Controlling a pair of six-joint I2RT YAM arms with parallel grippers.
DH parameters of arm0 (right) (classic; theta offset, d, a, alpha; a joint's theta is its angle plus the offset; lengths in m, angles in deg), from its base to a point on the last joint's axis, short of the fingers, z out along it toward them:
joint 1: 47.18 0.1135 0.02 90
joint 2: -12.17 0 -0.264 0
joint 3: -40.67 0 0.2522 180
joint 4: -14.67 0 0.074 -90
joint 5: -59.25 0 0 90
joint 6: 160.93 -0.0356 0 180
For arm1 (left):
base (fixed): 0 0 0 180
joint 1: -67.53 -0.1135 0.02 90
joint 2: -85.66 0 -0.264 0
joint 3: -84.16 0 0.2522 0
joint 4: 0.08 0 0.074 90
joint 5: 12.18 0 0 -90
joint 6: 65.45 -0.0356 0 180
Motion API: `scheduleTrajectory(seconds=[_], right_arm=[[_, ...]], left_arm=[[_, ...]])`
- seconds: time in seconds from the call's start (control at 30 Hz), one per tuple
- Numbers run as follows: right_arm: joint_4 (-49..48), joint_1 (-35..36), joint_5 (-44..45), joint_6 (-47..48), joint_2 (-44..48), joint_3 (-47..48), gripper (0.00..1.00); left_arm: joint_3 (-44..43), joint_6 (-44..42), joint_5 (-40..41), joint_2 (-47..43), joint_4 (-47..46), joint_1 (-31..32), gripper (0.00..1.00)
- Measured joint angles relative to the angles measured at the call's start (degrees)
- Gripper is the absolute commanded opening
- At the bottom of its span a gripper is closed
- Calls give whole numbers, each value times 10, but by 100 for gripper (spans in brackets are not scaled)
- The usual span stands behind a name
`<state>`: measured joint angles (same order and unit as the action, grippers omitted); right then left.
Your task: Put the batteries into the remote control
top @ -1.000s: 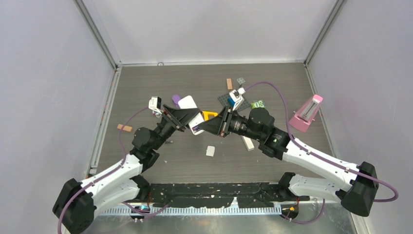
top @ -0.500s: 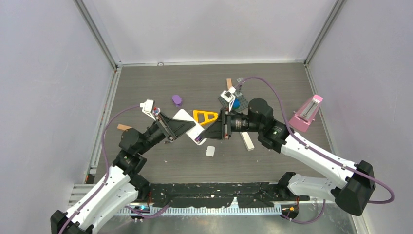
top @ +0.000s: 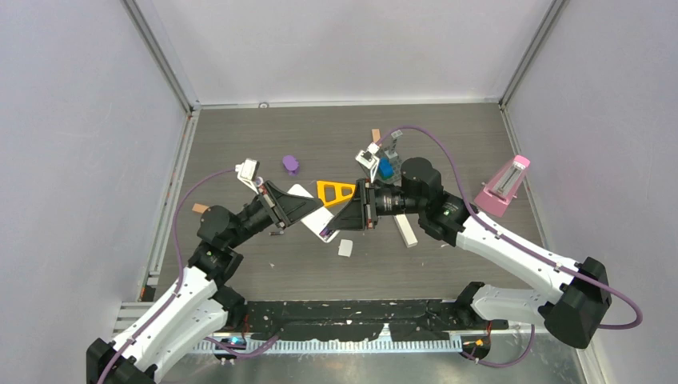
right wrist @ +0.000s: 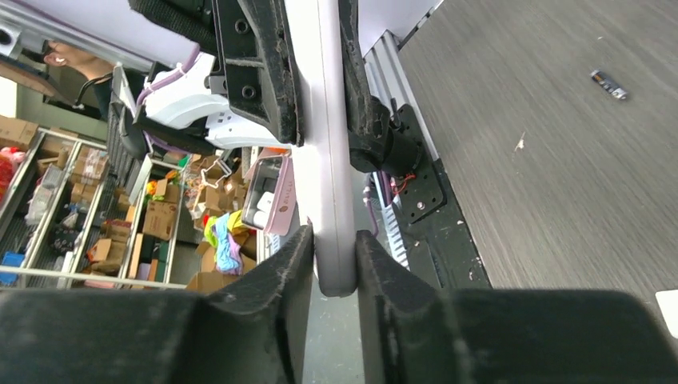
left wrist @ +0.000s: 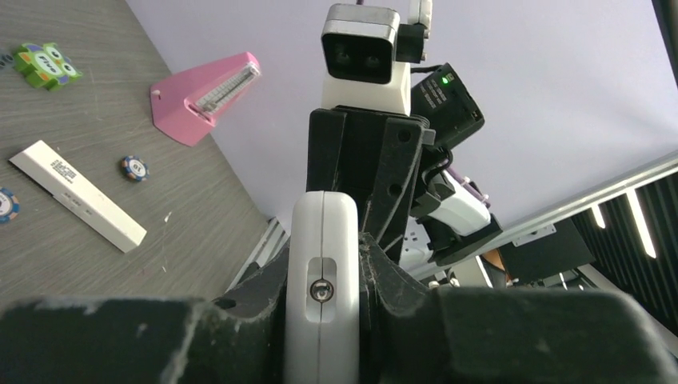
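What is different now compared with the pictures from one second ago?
Both hands carried the white remote a little toward the arms' bases, uncovering the orange triangle. The left hand tightened its hold on the remote. The right hand kept its grip; the pink metronome did not move.

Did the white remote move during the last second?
Yes. The remote moved toward the near side, away from the purple piece, which it overlapped before.
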<state>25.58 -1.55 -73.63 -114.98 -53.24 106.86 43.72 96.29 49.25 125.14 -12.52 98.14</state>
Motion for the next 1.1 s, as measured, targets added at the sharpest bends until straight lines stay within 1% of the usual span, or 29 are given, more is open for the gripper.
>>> scheduleTrajectory(seconds=[0.03, 0.07, 0.1, 0.17, 0.23, 0.43, 0.6, 0.7, 0.77, 0.9, 0.97, 1.1], right_arm=[[4, 0, 5, 0, 0, 3, 54], [6, 0, 12, -2, 0, 5, 59], [6, 0, 19, -5, 0, 8, 68], [3, 0, 38, -9, 0, 12, 73], [1, 0, 60, -15, 4, 13, 75], [-41, 0, 143, -64, 42, -18, 76], [-79, 4, 211, -125, 62, -63, 77], [-81, 9, 242, -150, 61, -80, 78], [-81, 15, 259, -162, 61, -87, 76], [-83, 19, 277, -175, 58, -89, 69], [-87, 21, 282, -180, 57, -89, 61], [-97, 25, 291, -189, 52, -89, 50]], left_arm=[[0, 0, 0, 0, -1, 0, 0], [0, 0, 3, 0, -1, 0, 0], [0, -1, 4, 0, 3, 0, 0], [0, 2, 11, 2, 8, 0, 0], [4, 14, 28, 6, 9, 0, 0], [48, 76, 93, 11, -43, 0, 0], [60, 119, 118, 45, -104, 0, 0], [60, 134, 126, 56, -137, 0, 0], [60, 138, 131, 58, -154, 0, 0], [60, 146, 136, 58, -173, 0, 0], [60, 148, 138, 60, -178, 0, 0], [60, 147, 143, 68, -179, 1, 0]])
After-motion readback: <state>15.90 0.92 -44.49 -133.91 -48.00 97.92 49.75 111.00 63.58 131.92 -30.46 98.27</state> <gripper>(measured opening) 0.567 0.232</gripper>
